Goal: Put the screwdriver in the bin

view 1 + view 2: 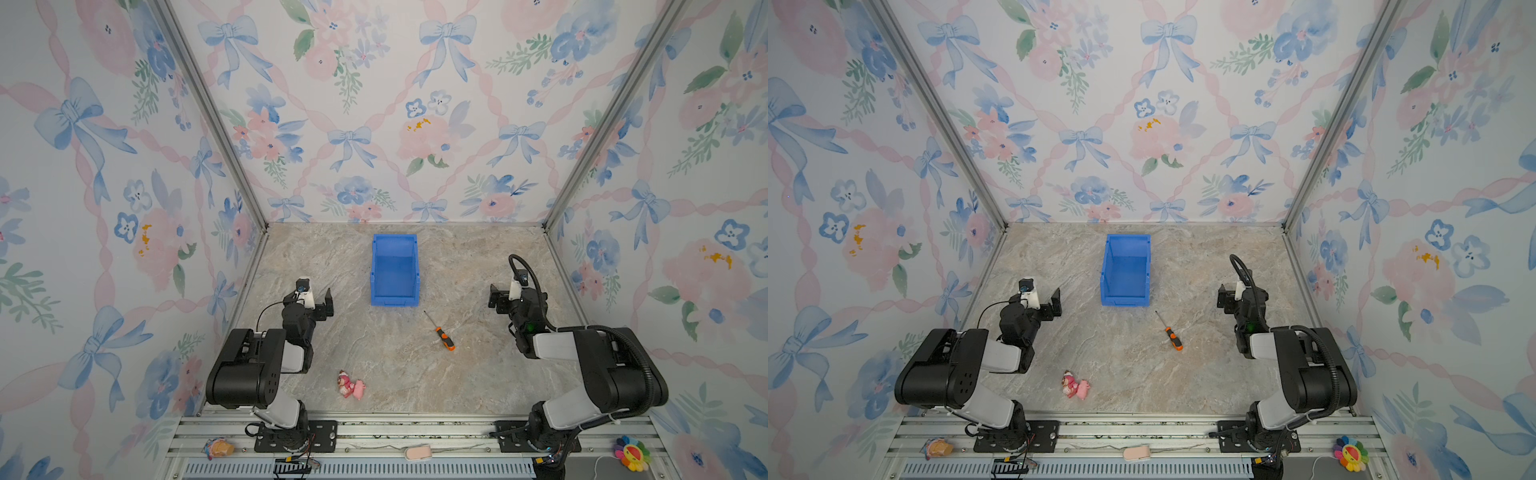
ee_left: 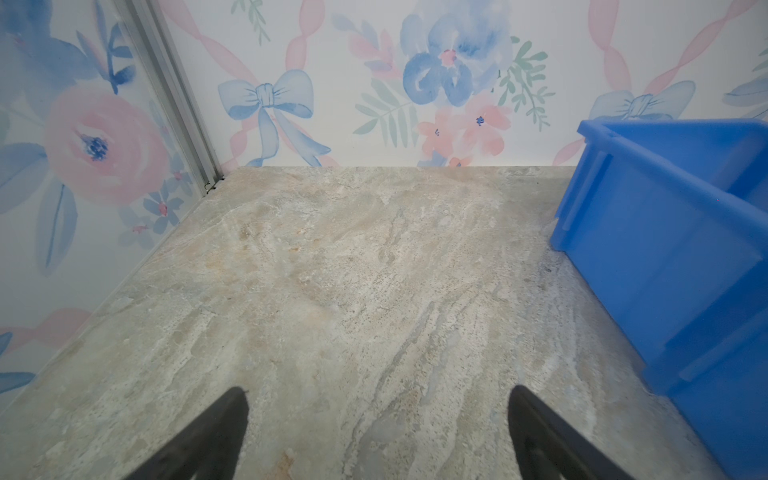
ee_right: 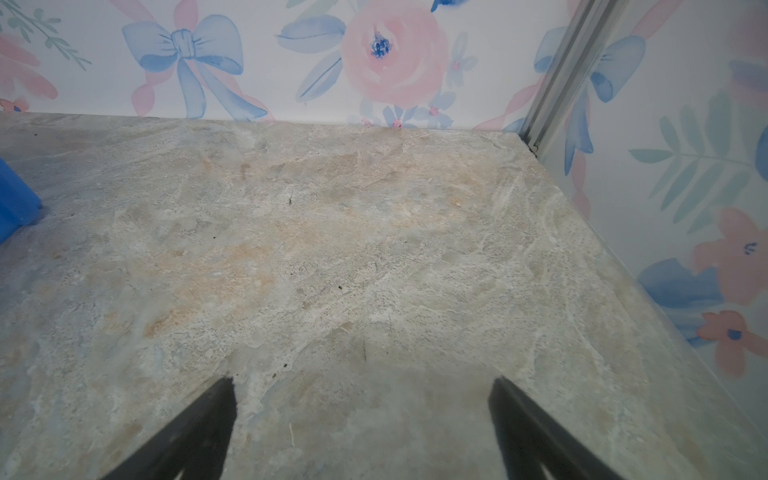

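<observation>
Left gripper (image 1: 326,305) hangs low over the left side of the marbled table (image 1: 374,361), its jaws spread wide with only bare tabletop between them, as the left wrist view (image 2: 378,395) also shows; it holds and touches nothing. Toward the near edge, between the arms, a pink-and-red toy figure (image 1: 351,385) lies on its side, well apart from everything else. The bin (image 1: 395,301) stands upright at the middle of the table toward the back wall, its lower lip facing the arms; in the left wrist view its side wall (image 2: 665,249) is near the left gripper. Just in front of the bin's near right corner, apart from it, the screwdriver (image 1: 439,331) lies flat on the table. Its long axis runs diagonally, the thin shaft pointing back and left toward the bin, the orange-and-black handle toward the near right. Bare table separates it from the right gripper (image 1: 496,297), which hangs over the right side with its jaws wide apart and empty (image 3: 363,382).
</observation>
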### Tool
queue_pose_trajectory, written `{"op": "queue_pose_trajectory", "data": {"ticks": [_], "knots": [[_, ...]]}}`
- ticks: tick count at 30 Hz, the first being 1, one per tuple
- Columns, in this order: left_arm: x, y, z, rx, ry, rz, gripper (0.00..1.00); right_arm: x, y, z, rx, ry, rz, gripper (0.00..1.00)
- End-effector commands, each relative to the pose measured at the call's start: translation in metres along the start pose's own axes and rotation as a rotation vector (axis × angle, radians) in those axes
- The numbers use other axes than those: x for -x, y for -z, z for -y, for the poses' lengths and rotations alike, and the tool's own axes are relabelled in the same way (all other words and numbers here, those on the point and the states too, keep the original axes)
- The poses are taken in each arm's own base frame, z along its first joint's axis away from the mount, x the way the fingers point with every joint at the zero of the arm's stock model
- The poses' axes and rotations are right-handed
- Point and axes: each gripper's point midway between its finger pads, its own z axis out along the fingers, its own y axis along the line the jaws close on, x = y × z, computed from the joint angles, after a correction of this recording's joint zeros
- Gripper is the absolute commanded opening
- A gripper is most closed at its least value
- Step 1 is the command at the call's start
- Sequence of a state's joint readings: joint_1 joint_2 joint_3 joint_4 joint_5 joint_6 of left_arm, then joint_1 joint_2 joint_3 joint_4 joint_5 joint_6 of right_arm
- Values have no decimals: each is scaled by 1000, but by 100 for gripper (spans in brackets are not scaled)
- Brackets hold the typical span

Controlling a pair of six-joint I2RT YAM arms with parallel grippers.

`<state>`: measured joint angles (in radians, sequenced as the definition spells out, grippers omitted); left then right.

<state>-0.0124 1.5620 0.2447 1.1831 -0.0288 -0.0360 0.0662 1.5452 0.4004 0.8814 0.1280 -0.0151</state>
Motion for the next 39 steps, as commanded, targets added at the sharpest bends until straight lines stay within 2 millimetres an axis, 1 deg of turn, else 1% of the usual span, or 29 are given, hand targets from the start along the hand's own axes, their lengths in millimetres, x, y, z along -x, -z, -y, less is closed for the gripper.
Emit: {"op": "queue_pose_trajectory", "data": {"ticks": [1, 5, 10, 14, 16, 18, 19, 21, 24, 27, 30, 32, 35, 37, 39], "knots": [[3, 0, 0, 5, -13, 13, 98, 1, -1, 5, -17, -18, -1, 97], [5, 0, -2, 18, -12, 15, 98, 3, 0, 5, -21, -16, 8, 97], [12, 4, -9, 58, 4, 28, 98, 12, 7, 4, -45, 8, 4, 97], [20, 5, -5, 38, -4, 17, 98, 21, 16, 0, -30, 24, -11, 97], [19, 2, -3, 28, -15, -24, 98, 24, 22, 0, -45, 15, -66, 97], [12, -1, -3, 31, -22, -99, 98, 27, 27, 2, -67, -17, -151, 97], [8, -1, -3, 33, -23, -128, 98, 28, 29, 2, -72, -33, -191, 97], [6, 3, 0, 17, -22, -143, 98, 29, 33, -1, -63, -67, -274, 97], [8, 11, 3, 9, -12, -139, 98, 32, 44, -21, -12, -65, -322, 97], [12, 18, 8, -2, -7, -143, 98, 36, 63, -44, 11, -19, -318, 97], [18, 22, 10, 12, 26, -158, 98, 33, 79, -68, 58, -5, -352, 97], [22, 25, 16, 6, 12, -159, 98, 28, 87, -78, 68, -18, -406, 97], [31, 29, 20, -11, 14, -150, 98, 20, 99, -100, 112, 18, -453, 97], [32, 30, 22, -21, 17, -156, 98, 13, 106, -112, 141, 40, -477, 97], [30, 31, 25, -34, 3, -173, 98, 1, 110, -124, 178, 61, -534, 97]]}}
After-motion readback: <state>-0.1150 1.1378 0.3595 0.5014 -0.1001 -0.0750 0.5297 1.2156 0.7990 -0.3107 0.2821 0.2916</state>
